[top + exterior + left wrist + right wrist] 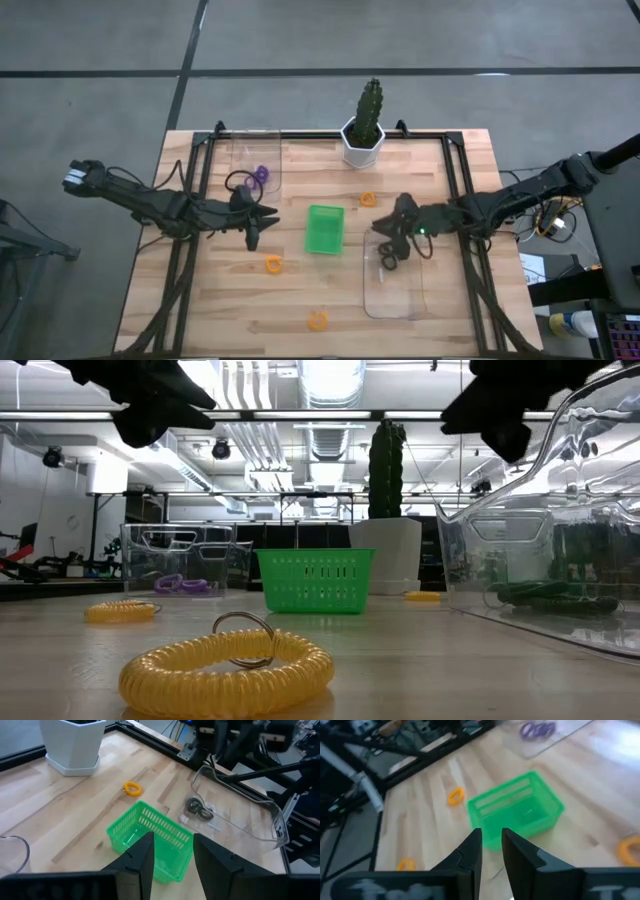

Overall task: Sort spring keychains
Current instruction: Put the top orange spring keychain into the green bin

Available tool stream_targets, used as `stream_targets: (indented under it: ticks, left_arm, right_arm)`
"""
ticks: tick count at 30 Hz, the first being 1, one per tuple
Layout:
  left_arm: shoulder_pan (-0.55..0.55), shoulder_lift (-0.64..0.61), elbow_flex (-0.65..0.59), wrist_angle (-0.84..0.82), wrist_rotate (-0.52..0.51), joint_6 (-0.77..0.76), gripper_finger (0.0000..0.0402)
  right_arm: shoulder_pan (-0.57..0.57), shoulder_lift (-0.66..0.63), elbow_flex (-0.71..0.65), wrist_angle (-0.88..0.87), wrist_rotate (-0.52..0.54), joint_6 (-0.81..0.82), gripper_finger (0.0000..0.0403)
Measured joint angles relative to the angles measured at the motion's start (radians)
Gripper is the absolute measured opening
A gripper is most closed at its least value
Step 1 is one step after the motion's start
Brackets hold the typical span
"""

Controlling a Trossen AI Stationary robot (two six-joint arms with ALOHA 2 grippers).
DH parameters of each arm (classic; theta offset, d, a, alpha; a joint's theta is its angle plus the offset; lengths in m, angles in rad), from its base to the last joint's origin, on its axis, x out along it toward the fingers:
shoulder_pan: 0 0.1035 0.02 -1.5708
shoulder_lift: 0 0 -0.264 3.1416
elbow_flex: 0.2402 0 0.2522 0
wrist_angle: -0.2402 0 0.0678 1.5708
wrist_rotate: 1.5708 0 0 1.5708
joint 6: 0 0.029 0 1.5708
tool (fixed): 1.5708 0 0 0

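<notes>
Wooden slatted counter (300, 300) w/ black frame is seen from above. Left gripper (254, 236) is held above the counter, left of the small green mesh plastic basket (324, 229); its fingers (141, 857) are seen apart w/ a clear gap, nothing between them. In left wrist view the green basket lies just ahead of the fingertips.

Right gripper (392, 238) is held over the far end of the clear plastic tray on the right (395, 280). Its fingers (471, 851) are seen nearly together, only a narrow slit left, nothing visibly gripped. In right wrist view the green basket is just ahead of the fingertips.

Spring keychains: dark coiled keychains (389, 258) lie inside the right clear tray, just beside the right fingers; also seen in left wrist view (198, 809). Purple coiled keychains (262, 174) lie in the second clear plastic tray (254, 155), beyond the left fingers. Orange coiled keychains lie loose on the counter: one (368, 199) btwn the white hexagonal pot w/ green cactus (363, 143) and the right fingers, one (274, 264) near the left fingers, one (318, 321) at the front edge, well apart from both. In low view the front one (228, 672) shows a metal ring on its coil.
</notes>
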Motion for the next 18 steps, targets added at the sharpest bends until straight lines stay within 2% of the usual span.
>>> stream_targets:
  ticks: [7, 15, 18]
  left_arm:
    - [0.000, 0.000, 0.000, 0.000, 0.000, 0.042, 0.0129]
    - [0.000, 0.000, 0.000, 0.000, 0.000, 0.068, 0.0129]
    - [0.000, 0.000, 0.000, 0.000, 0.000, 0.069, 0.0129]
  right_arm:
    - [-0.186, 0.040, 0.120, -0.149, -0.060, -0.056, 0.0084]
    - [-0.441, 0.116, 0.295, -0.451, -0.279, -0.045, 0.0112]
    - [-0.522, 0.155, 0.361, -0.585, -0.321, -0.046, 0.0127]
